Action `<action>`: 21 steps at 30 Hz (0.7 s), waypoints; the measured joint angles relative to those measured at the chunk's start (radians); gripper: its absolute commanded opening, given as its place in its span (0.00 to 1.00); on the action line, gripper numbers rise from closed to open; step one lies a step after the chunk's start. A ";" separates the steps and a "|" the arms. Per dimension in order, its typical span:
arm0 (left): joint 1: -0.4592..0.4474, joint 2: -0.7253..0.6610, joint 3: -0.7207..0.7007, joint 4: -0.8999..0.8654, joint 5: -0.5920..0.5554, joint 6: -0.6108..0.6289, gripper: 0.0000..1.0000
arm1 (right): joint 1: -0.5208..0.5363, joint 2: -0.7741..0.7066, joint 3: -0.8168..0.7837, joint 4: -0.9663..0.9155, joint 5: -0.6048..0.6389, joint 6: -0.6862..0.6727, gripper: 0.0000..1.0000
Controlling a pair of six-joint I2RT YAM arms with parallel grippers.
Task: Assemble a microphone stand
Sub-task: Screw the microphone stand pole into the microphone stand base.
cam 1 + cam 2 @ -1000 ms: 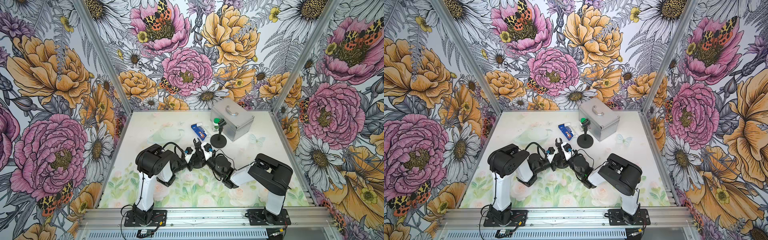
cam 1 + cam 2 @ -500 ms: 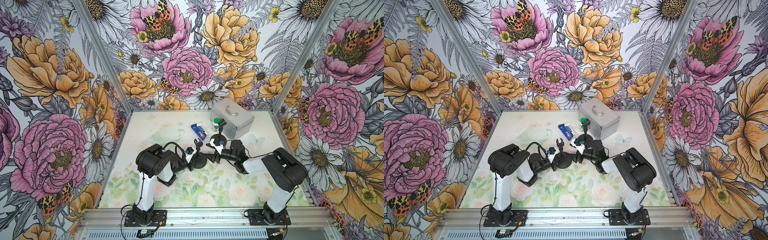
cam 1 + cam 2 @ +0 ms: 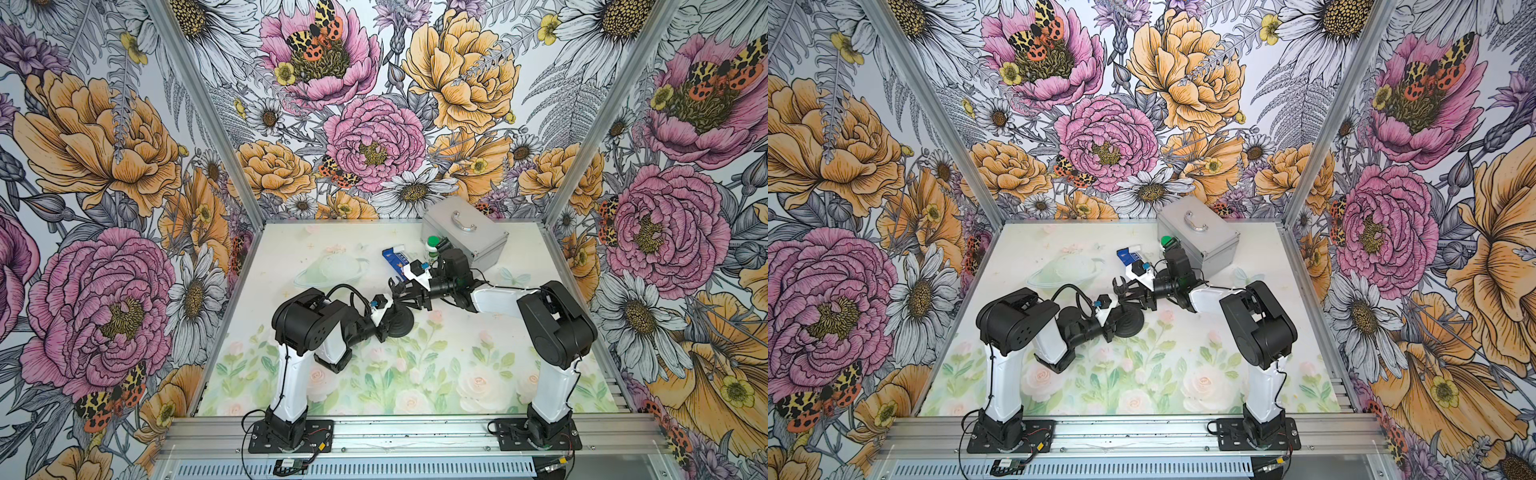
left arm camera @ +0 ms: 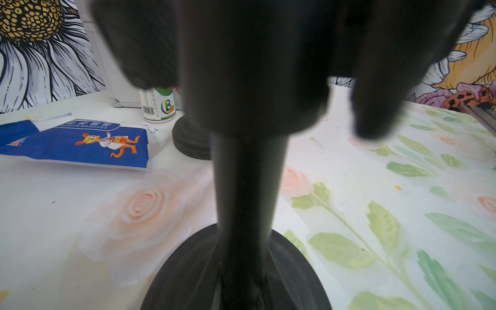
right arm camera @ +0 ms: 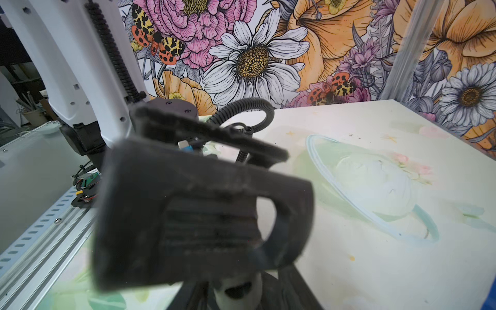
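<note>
The black microphone stand stands mid-table: a round base [image 3: 402,322] [image 3: 1129,322], an upright pole [image 4: 247,188] and a clip [image 3: 397,286] [image 5: 204,212] on top. My left gripper [image 3: 388,321] [image 3: 1112,322] is shut on the pole just above the base. From the other side, my right gripper [image 3: 415,297] [image 3: 1141,297] reaches the stand's top. Its fingers [image 4: 375,107] stand on either side of the top piece under the clip. A gap shows beside one finger, so the jaws are apart. In the right wrist view the clip is blurred and fills the near field.
A silver case [image 3: 465,232] stands at the back right, with a green-capped white bottle [image 3: 433,244] [image 4: 158,106] in front of it. A blue gauze bandage packet [image 3: 394,259] [image 4: 80,142] lies to its left. Another black round base [image 4: 190,142] sits by the bottle.
My right arm pulled away towards the case with its jaws wide, then swung back to the stand's top with them narrower. The left arm and the stand have stayed put.
</note>
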 measured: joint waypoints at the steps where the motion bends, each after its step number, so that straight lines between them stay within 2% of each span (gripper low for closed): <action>1: 0.000 0.000 0.000 0.000 0.000 -0.001 0.20 | 0.000 0.002 0.006 -0.015 -0.006 -0.007 0.26; 2: 0.000 0.000 0.000 0.000 0.000 0.000 0.20 | 0.000 0.003 0.010 -0.029 -0.014 -0.013 0.24; 5: 0.000 0.000 0.001 0.001 -0.001 -0.007 0.20 | -0.001 0.004 0.029 -0.070 -0.013 -0.031 0.03; 6: 0.000 0.000 0.002 0.001 -0.001 -0.011 0.20 | -0.001 0.004 0.034 -0.082 -0.010 -0.035 0.00; 10: 0.001 0.000 0.002 0.001 -0.001 -0.024 0.20 | 0.004 -0.002 0.035 -0.095 0.024 -0.037 0.00; 12: 0.002 0.000 0.002 0.002 -0.002 -0.027 0.20 | 0.018 -0.027 0.005 -0.068 0.085 -0.010 0.00; 14: 0.003 0.000 0.002 0.000 -0.004 -0.021 0.20 | 0.045 -0.080 -0.080 0.027 0.217 0.048 0.00; 17: 0.005 0.002 0.001 0.000 -0.008 -0.004 0.20 | 0.124 -0.156 -0.244 0.249 0.513 0.160 0.00; 21: 0.006 0.003 0.000 0.002 -0.007 -0.001 0.20 | 0.323 -0.177 -0.380 0.492 1.054 0.248 0.00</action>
